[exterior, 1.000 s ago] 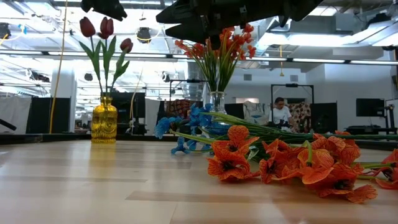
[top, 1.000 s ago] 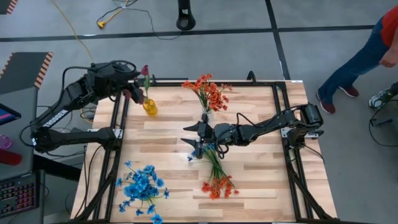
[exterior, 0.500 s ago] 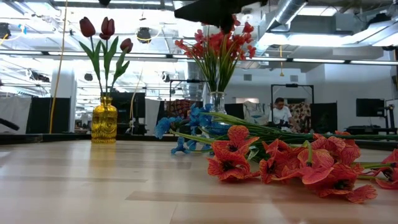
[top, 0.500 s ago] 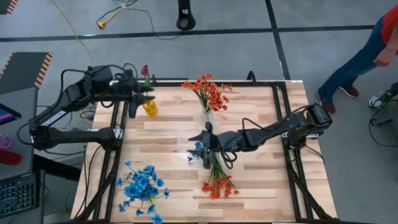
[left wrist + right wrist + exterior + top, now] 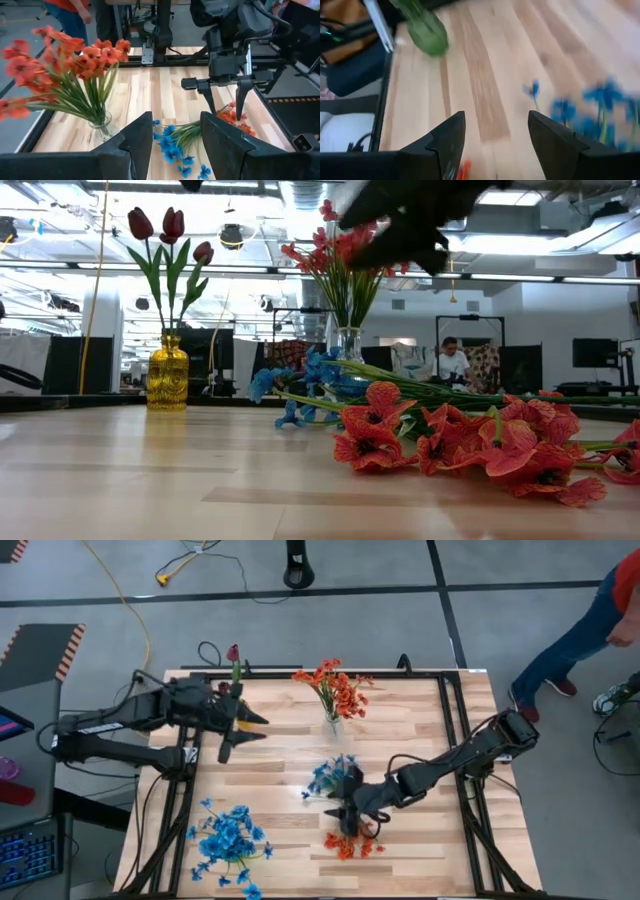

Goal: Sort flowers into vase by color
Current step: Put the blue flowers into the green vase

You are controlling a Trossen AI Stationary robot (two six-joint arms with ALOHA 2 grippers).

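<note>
Maroon tulips (image 5: 165,230) stand in a yellow vase (image 5: 167,375) at the far left. Orange-red flowers (image 5: 335,688) stand in a clear vase (image 5: 348,345) at the far middle. A small blue sprig (image 5: 330,776) and an orange-red sprig (image 5: 350,840) lie mid-table, and a blue bunch (image 5: 230,835) lies near-left. My right gripper (image 5: 350,818) hovers open above the orange-red sprig's stems, fingers slanting down (image 5: 225,102) toward the table's left. My left gripper (image 5: 245,735) is open beside the yellow vase, which the arm mostly hides from above.
A dark metal frame (image 5: 455,740) borders the wooden table top. A green object (image 5: 422,27) shows on the table's edge in the right wrist view. A person's legs (image 5: 580,640) are beyond the far right corner. Bare wood lies on the table's right side (image 5: 420,840).
My right gripper has moved toward the near edge, from above the blue sprig to above the orange-red sprig's stems, uncovering the blue sprig. My left gripper has come off the tulip vase's top, moving toward the near edge and a little rightward, and turned to face the table's right.
</note>
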